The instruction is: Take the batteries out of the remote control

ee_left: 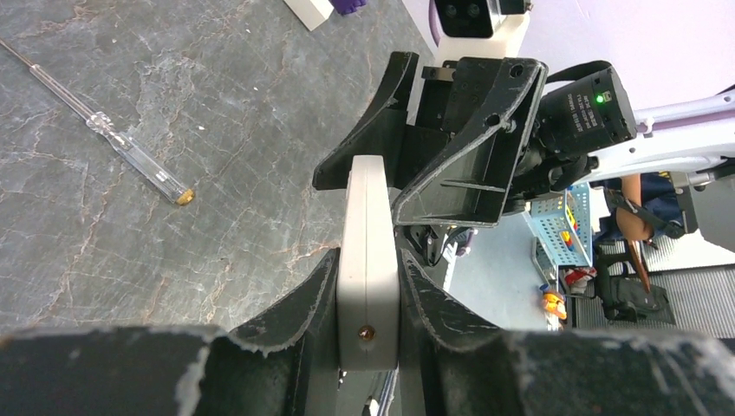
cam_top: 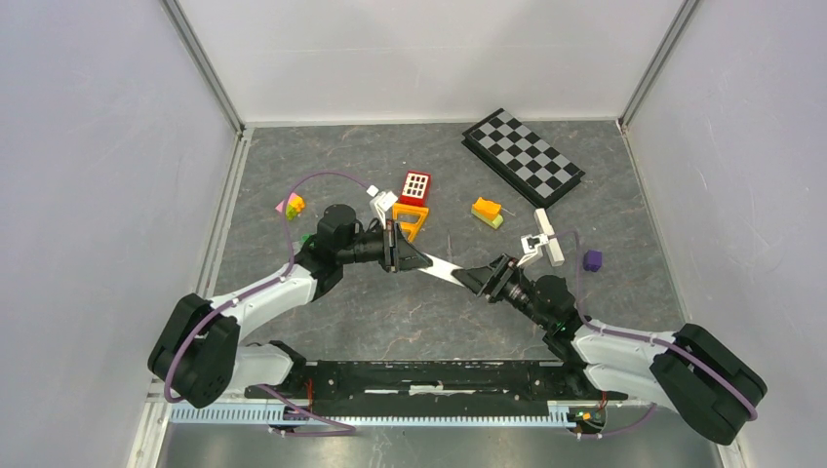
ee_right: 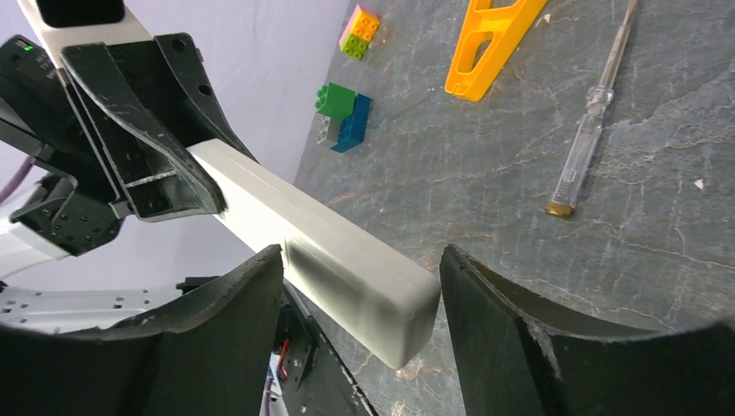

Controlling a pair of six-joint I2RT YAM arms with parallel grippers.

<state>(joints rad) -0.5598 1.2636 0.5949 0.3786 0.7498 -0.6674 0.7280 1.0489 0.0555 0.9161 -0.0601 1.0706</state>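
Remote control (cam_top: pixel 444 270), white and slim, is hanging in the air over the grey table (cam_top: pixel 390 312), stretched between the two arms. The left gripper (ee_left: pixel 368 269) is clamping one end of it, both fingers pressing flat against its broad faces. The right gripper (ee_right: pixel 362 260) is straddling the opposite end with its jaws standing apart: one finger is sitting close against the remote control, while the other is leaving a clear gap. No batteries are showing in any view, and the pictures are not telling whether they are sitting inside the remote control. A clear-handled screwdriver (ee_right: pixel 589 130) is lying on the table just beyond the remote control. An orange frame (ee_right: pixel 485 43) is lying farther beyond it, and green and blue bricks (ee_right: pixel 342 113) are sitting past its left-held end.
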